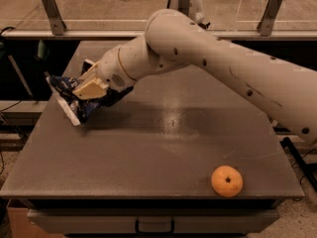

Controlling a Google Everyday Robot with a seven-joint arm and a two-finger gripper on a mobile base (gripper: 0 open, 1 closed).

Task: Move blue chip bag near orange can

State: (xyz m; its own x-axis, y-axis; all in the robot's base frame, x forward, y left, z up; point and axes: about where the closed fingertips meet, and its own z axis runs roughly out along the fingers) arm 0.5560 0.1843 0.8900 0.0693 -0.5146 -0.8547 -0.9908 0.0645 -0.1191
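The blue chip bag (pixel 69 97) is a dark navy foil bag with white edges at the left side of the grey table (pixel 148 152). It is tilted and lifted off the surface. My gripper (pixel 89 90) is shut on the bag's right part, with a cream finger (pixel 90 89) lying across it. My white arm (pixel 218 58) reaches in from the right. The orange can is hidden or out of view.
A round orange fruit (pixel 227 181) lies near the table's front right edge. Metal posts (pixel 52 9) and a rail stand behind the table. A drawer handle (pixel 154 227) shows under the front edge.
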